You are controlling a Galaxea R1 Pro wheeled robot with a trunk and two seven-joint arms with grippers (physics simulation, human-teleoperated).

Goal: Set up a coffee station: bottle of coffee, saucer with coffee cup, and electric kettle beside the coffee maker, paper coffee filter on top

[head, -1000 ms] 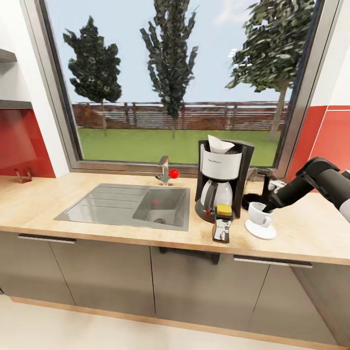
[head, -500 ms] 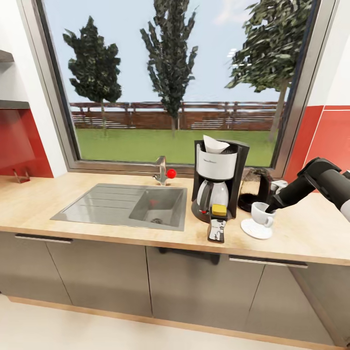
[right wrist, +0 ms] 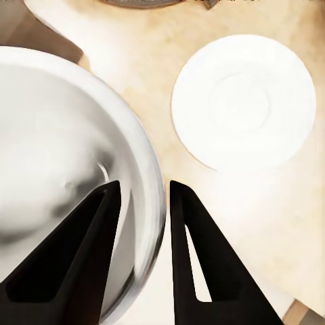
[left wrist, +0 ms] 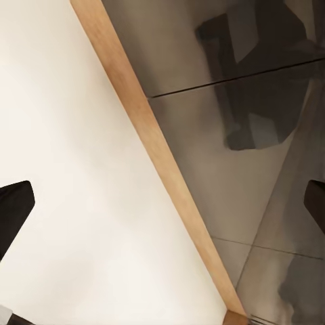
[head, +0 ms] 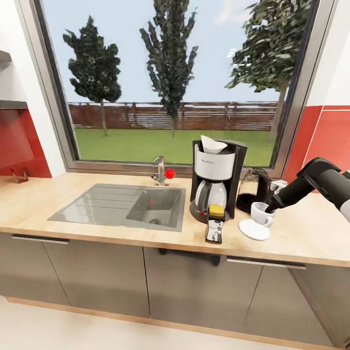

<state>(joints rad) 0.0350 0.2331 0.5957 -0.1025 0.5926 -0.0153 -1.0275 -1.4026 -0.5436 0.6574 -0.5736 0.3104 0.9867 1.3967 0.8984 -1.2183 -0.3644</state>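
Observation:
The coffee maker (head: 217,181) stands on the kitchen countertop (head: 73,229), right of the sink, with the paper coffee filter (head: 212,144) on its top. The bottle of coffee (head: 215,224) stands upright in front of it, yellow lid on top. My right gripper (head: 270,207) (right wrist: 144,220) is shut on the rim of the coffee cup (head: 260,214) (right wrist: 54,169), held just above the counter beside the saucer (head: 252,230) (right wrist: 244,101). The electric kettle (head: 254,188) stands behind the cup. My left gripper (left wrist: 162,206) is open, pointing at the floor.
A steel sink (head: 119,204) with a tap (head: 160,170) is set into the worktop left of the coffee maker. Two dark wall slabs (head: 10,103) show at the left edge. Dark cabinet fronts (head: 194,287) (left wrist: 223,101) run below the counter, over a wooden plinth (left wrist: 162,162).
The whole view has drifted, so the counter things sit slightly further left. The cup stays in my right gripper, now a little further right of the saucer's centre.

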